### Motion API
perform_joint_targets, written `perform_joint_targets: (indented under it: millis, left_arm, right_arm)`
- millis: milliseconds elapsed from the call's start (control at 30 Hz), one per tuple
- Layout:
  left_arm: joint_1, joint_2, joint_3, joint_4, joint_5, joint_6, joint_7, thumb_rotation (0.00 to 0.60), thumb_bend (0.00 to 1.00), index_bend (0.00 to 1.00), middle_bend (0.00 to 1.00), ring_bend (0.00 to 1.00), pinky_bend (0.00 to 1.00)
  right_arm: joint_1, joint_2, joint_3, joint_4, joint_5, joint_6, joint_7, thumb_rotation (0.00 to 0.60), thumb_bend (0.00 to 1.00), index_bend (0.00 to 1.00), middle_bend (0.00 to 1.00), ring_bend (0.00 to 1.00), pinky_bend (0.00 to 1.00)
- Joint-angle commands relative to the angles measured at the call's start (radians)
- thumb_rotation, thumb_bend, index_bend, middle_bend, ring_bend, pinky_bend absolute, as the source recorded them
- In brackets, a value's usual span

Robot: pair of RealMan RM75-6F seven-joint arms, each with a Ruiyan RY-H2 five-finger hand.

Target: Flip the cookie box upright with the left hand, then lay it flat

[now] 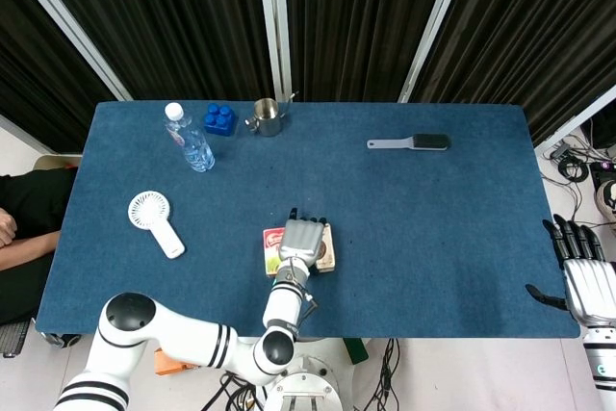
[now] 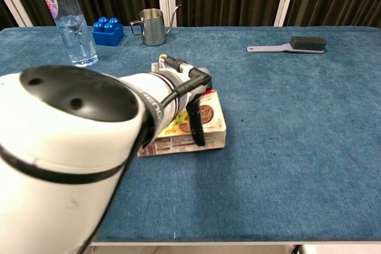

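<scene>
One cookie box (image 2: 205, 123) concerns us, lying flat near the front middle of the blue table (image 1: 433, 228). Our left hand (image 1: 300, 238) rests on top of it, a dark thumb (image 2: 196, 124) hooked over the near side face; we cannot tell whether the fingers truly clamp it. We judge the carton light, thin-walled and glossy, so it may slide or dent; pressing opposite long edges seems safest. Our right hand (image 1: 587, 281) hangs beyond the table edge, fingers extended, holding nothing.
</scene>
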Motion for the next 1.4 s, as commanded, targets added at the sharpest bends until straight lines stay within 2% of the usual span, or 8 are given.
perform_joint_targets:
  millis: [33,133,267,500,667,833,1100,1400]
  left_arm:
    - [0.043,0.080,0.020,-0.083,0.066,-0.080,-0.065,0.600,0.29,0.30,0.40,0.36,0.04]
    - [0.084,0.155,0.035,-0.139,0.132,-0.161,-0.134,0.600,0.32,0.30,0.41,0.37,0.09]
    - [0.162,0.244,0.062,-0.166,0.314,-0.298,-0.322,0.600,0.32,0.30,0.41,0.36,0.15]
    - [0.306,0.287,0.056,-0.084,0.704,-0.505,-0.851,0.595,0.32,0.30,0.41,0.34,0.18]
    - [0.371,0.251,0.062,0.021,0.927,-0.547,-1.223,0.593,0.29,0.30,0.41,0.32,0.17]
    - [0.390,0.196,0.128,0.182,1.144,-0.498,-1.498,0.591,0.26,0.30,0.39,0.29,0.13]
    - [0.373,0.094,0.202,0.400,1.280,-0.401,-1.748,0.576,0.24,0.29,0.36,0.27,0.06]
    - [0.351,0.053,0.219,0.528,1.283,-0.379,-1.836,0.559,0.23,0.28,0.36,0.26,0.04]
  right_arm:
    - [-0.001,-0.001,0.000,0.002,0.002,0.000,0.001,0.600,0.21,0.00,0.00,0.00,0.00]
    - [-0.002,-0.002,-0.001,0.004,0.000,0.002,0.006,0.600,0.21,0.00,0.00,0.00,0.00]
    - [-0.002,-0.004,-0.001,0.007,0.002,-0.001,0.007,0.600,0.21,0.00,0.00,0.00,0.00]
    - [0.001,-0.005,-0.002,-0.002,0.002,-0.005,-0.001,0.600,0.21,0.00,0.00,0.00,0.00]
    - [0.004,-0.003,0.000,-0.015,0.007,-0.012,-0.013,0.600,0.21,0.00,0.00,0.00,0.00]
    - [0.004,-0.001,0.001,-0.030,0.012,-0.012,-0.026,0.600,0.21,0.00,0.00,0.00,0.00]
    - [0.004,0.002,0.003,-0.054,0.023,-0.017,-0.051,0.600,0.21,0.00,0.00,0.00,0.00]
    - [0.002,0.004,0.006,-0.071,0.037,-0.018,-0.069,0.600,0.21,0.00,0.00,0.00,0.00]
